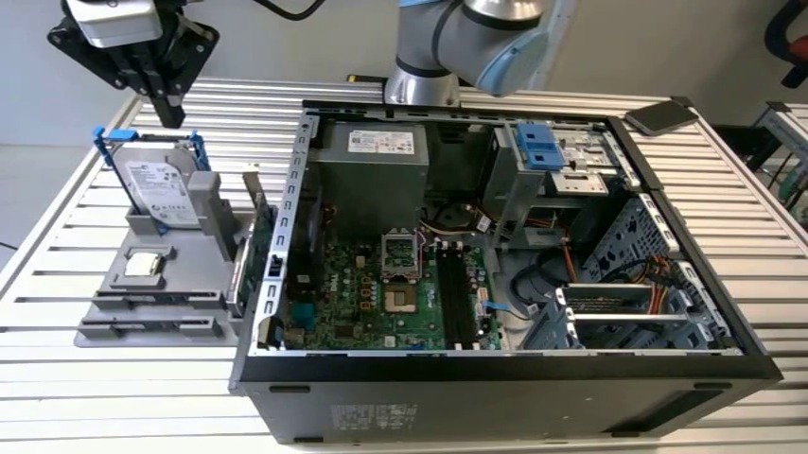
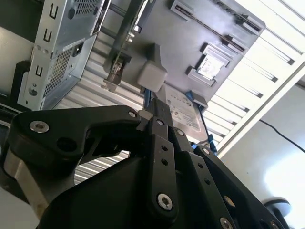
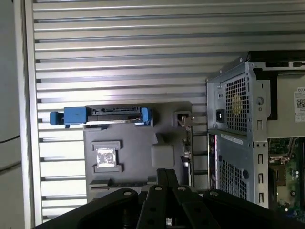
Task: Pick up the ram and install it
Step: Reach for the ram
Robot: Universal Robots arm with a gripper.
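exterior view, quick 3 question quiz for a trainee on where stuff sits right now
1. True or false: the gripper hangs over the open computer case.
2. Pick one: on the grey holder, the hard drive in its blue bracket A) lies flat, B) stands upright, C) hangs from the gripper.
3. Fill in: the grey holder sits on the slatted table to the exterior view's ____ of the computer case.

Key: 1 false, the gripper hangs above the grey holder, over the hard drive. 2 B. 3 left.
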